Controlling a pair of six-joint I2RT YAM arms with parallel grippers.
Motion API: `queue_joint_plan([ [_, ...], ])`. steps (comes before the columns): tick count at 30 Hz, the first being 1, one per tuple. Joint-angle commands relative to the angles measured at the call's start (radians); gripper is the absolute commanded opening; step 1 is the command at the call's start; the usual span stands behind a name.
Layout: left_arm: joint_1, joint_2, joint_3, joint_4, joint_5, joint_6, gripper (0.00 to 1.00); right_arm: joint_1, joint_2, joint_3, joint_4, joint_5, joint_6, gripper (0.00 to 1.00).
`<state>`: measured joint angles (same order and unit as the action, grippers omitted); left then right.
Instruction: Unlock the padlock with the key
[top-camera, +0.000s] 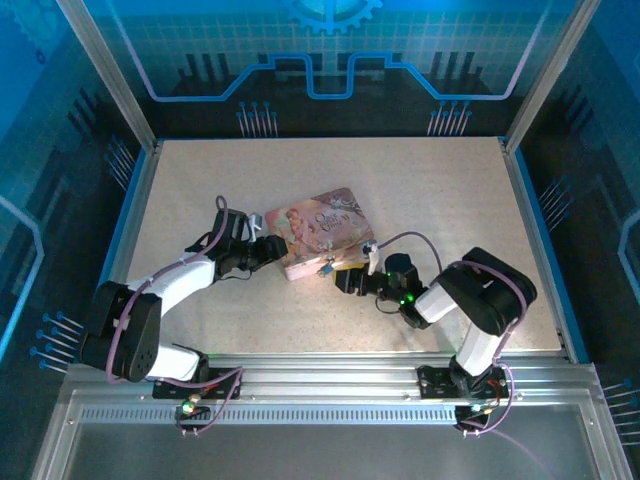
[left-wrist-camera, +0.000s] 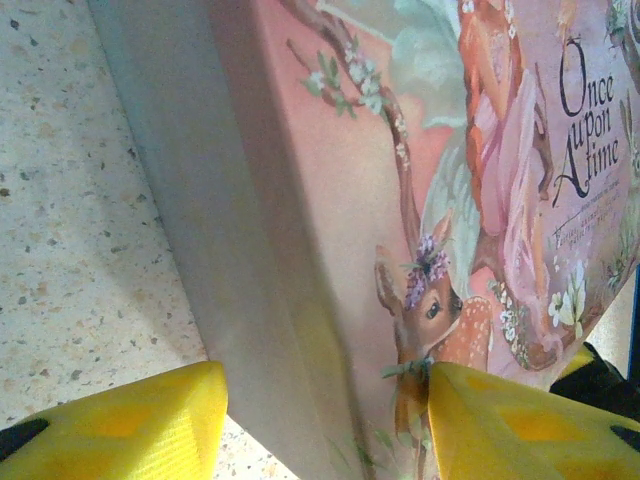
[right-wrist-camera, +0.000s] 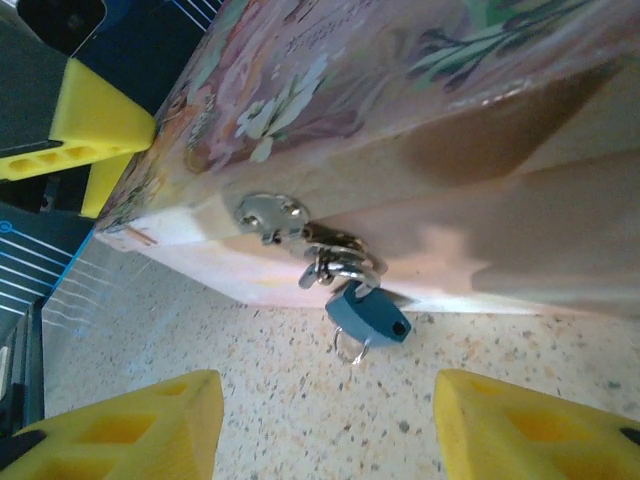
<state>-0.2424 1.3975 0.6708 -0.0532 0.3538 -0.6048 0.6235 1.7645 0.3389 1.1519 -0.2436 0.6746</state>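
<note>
So the left gripper (left-wrist-camera: 328, 392) is clamping one end of the pink tin box (left-wrist-camera: 330, 200). One yellow finger (left-wrist-camera: 130, 425) is pressing on the pale side wall and the other is sitting up against the illustrated lid, right by the fawn. From the top camera, that left gripper (top-camera: 262, 250) is gripping the box's left end, and the pink tin box (top-camera: 320, 228) is lying slanted in the middle of the table (top-camera: 200, 180).

The right gripper (right-wrist-camera: 328, 400) is hovering with its fingers (right-wrist-camera: 125, 430) spread apart, just speckled table (right-wrist-camera: 300, 420) between them. Just ahead of it, the padlock (right-wrist-camera: 338, 262) is dangling from the silver hasp (right-wrist-camera: 268, 213) on the box's front wall, close above the table. The key (right-wrist-camera: 370, 316), with its blue-grey head, is sticking out of the padlock's bottom end, and a little wire ring (right-wrist-camera: 350, 347) is hanging off it. The right fingers are staying apart from both. From the top, the right gripper (top-camera: 347, 278) is pointing at the padlock (top-camera: 325, 267) from the near right.
</note>
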Motion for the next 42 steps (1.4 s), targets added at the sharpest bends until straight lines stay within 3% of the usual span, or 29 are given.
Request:
queue_joint_plan([
  [1, -0.008, 0.003, -0.031, -0.057, -0.005, -0.015, 0.56, 0.012, 0.059, 0.039, 0.141, -0.003, 0.029, 0.56],
  [10, -0.008, 0.007, -0.022, -0.062, -0.006, -0.01, 0.56, 0.021, 0.149, 0.082, 0.178, 0.005, 0.035, 0.5],
  [22, -0.008, 0.009, -0.024, -0.061, -0.006, -0.012, 0.55, 0.02, 0.222, 0.115, 0.267, -0.002, 0.014, 0.5],
  [42, -0.008, 0.009, -0.024, -0.062, -0.007, -0.015, 0.55, 0.024, 0.192, 0.112, 0.27, -0.042, -0.023, 0.35],
])
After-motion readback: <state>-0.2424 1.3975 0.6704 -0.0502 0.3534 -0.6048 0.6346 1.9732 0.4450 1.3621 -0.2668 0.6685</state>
